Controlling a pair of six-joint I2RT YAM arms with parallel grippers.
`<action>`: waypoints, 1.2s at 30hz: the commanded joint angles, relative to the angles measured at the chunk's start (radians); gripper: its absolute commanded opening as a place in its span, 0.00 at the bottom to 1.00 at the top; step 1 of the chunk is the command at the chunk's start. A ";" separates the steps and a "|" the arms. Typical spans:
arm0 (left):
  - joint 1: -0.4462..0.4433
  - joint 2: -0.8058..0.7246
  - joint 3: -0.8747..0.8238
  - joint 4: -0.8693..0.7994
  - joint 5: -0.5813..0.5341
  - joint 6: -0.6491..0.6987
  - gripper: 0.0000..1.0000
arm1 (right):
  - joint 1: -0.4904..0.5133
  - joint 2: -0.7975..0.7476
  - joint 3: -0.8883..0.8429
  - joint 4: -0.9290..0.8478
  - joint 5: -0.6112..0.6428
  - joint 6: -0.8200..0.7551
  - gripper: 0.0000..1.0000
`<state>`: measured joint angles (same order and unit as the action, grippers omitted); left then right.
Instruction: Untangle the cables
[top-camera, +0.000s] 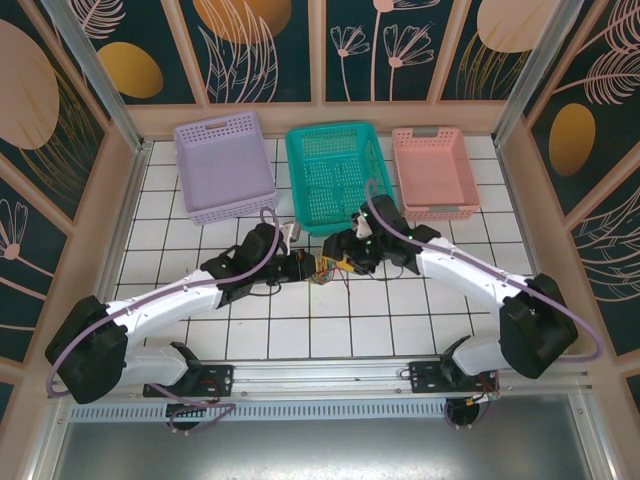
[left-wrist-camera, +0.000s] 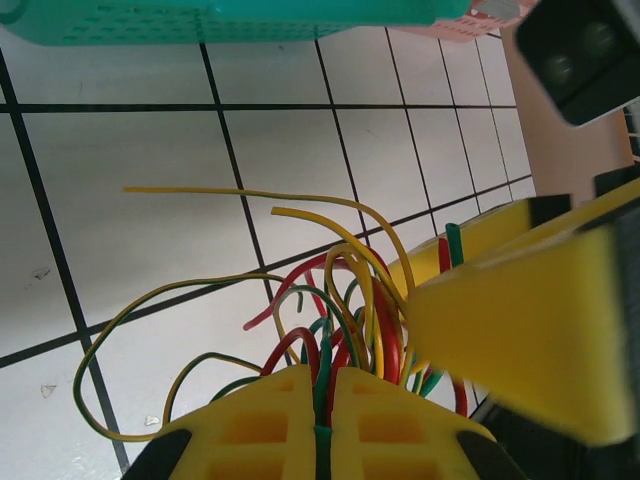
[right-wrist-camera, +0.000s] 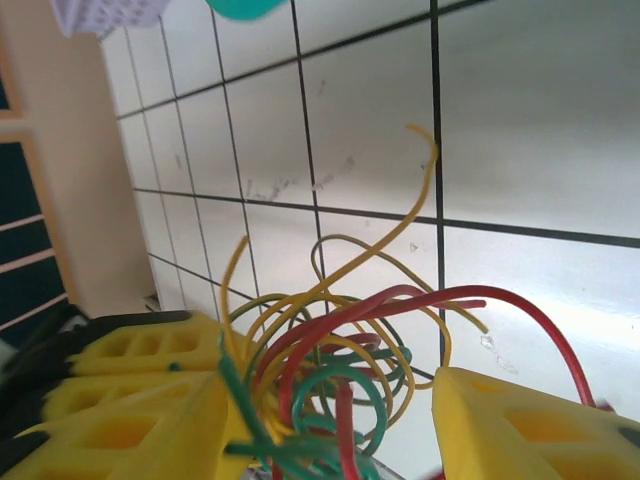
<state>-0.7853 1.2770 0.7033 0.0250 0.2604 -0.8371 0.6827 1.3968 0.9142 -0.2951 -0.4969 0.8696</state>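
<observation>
The cables (top-camera: 326, 268) are a tangled bunch of red, green and yellow wires held well above the white tiled table, between the two arms. My left gripper (top-camera: 303, 266) comes in from the left. In the left wrist view its yellow fingers (left-wrist-camera: 270, 420) are pressed together, shutting my left gripper (left-wrist-camera: 322, 405) on green and red strands of the cables (left-wrist-camera: 345, 300). My right gripper (top-camera: 347, 258) sits at the bunch's right side. In the right wrist view its yellow fingers (right-wrist-camera: 505, 425) stand wide apart around my right gripper (right-wrist-camera: 330, 440), with the loops of the cables (right-wrist-camera: 350, 350) loose between them.
Three baskets line the back of the table: lilac (top-camera: 225, 165), teal (top-camera: 335, 175) and pink (top-camera: 435, 170). The teal basket's front edge (left-wrist-camera: 200, 20) lies close beyond the bunch. Wooden side walls (top-camera: 125, 200) border the tiles, and bare tiles lie in front of the arms.
</observation>
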 joint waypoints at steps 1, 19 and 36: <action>0.001 -0.015 0.032 0.012 -0.007 0.034 0.00 | 0.020 0.027 0.029 0.016 0.013 0.021 0.57; 0.009 -0.202 -0.034 0.163 -0.272 -0.226 0.00 | -0.070 -0.064 -0.212 0.228 -0.091 0.290 0.00; 0.080 -0.378 -0.245 0.192 -0.322 -0.628 0.00 | -0.143 -0.213 -0.291 0.244 -0.061 0.343 0.00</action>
<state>-0.7338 0.9020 0.4362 0.2893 0.0029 -1.3857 0.5602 1.1713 0.5743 0.1272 -0.6472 1.3323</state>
